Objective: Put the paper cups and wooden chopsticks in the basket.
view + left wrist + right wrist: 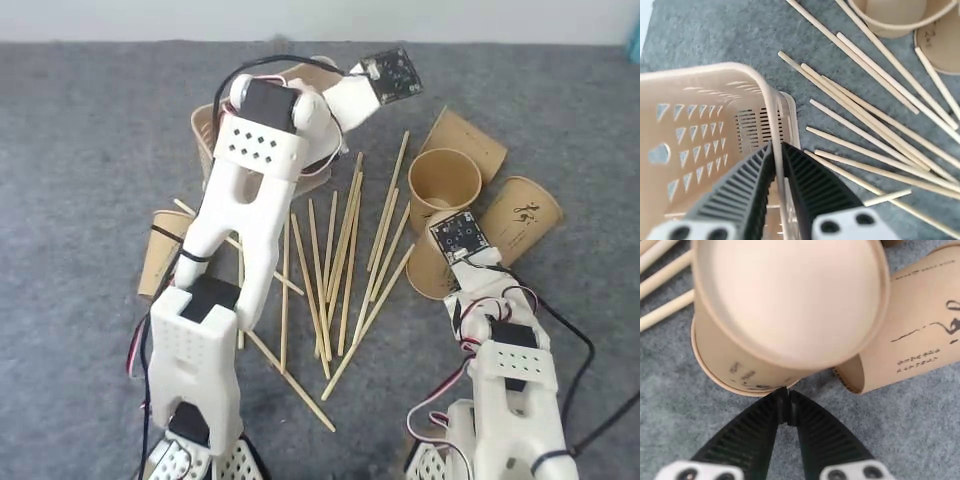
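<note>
Basket [705,70] rim is pinched between my left gripper [777,150]'s jaws, chopsticks [865,125] fanned beside its wall. My right gripper [788,402]'s jaws are closed, tips at a paper cup [720,360]'s edge, bare mat [900,440] around them.

No word, number or sign can be read anywhere. Lying paper cup [920,325], just beside the open-mouthed cup [790,295]: dark brush-like marks and short rows of small print on its side, too fine to make out. Lower cup [720,360], partly under the open-mouthed cup: a few faint small characters, illegible.
</note>
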`<state>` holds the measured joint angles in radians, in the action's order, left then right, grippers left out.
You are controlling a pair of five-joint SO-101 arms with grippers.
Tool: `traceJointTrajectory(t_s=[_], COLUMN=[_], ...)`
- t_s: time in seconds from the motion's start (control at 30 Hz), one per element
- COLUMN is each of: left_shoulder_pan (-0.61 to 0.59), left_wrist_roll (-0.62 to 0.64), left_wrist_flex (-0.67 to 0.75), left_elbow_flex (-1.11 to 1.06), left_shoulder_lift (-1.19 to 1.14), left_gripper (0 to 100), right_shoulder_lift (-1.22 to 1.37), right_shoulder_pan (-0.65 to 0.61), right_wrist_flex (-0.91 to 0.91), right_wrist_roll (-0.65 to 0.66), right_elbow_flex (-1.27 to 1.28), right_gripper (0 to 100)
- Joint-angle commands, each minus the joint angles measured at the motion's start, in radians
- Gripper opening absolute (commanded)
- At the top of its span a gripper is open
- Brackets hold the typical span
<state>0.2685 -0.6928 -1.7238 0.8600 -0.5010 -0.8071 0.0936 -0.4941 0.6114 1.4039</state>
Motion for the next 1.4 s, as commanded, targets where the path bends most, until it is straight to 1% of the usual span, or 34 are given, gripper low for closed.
traceJointTrajectory(t_s=[0.0, 0.17, 0.37, 0.47, 0.57, 0.73, 1.0, 1.37], left_shoulder_pan=[0.055, 0.123, 0.120, 0.109, 0.094, 0.080, 0.075, 0.057], left_wrist_roll=[-0.080, -0.092, -0.092, -0.095, -0.133, -0.133, -0.149, -0.153], left_wrist_flex=[-0.035, -0.026, 0.002, -0.008, -0.032, -0.035, -0.034, -0.018], left_elbow_flex=[-0.047, -0.110, -0.107, -0.059, 0.004, 0.081, -0.048, -0.136], left_shoulder_lift=[0.091, 0.083, 0.091, 0.092, 0.092, 0.112, 0.169, 0.167], left_gripper=[1, 1, 1, 1, 1, 1, 1, 1], right_shoulder_lift=[-0.019, -0.019, -0.019, -0.019, -0.019, -0.019, -0.019, -0.019], right_shoulder_pan=[-0.002, -0.002, -0.002, -0.002, -0.002, -0.002, -0.004, -0.004], right_wrist_flex=[0.012, 0.012, 0.012, 0.012, 0.012, 0.012, 0.012, 0.012], right_wrist_roll=[0.012, 0.012, 0.012, 0.012, 0.012, 0.012, 0.012, 0.012], right_elbow_flex=[-0.003, -0.003, -0.003, -0.003, -0.003, -0.003, -0.005, -0.005], right_gripper=[0.9, 0.9, 0.9, 0.9, 0.9, 0.9, 0.9, 0.9])
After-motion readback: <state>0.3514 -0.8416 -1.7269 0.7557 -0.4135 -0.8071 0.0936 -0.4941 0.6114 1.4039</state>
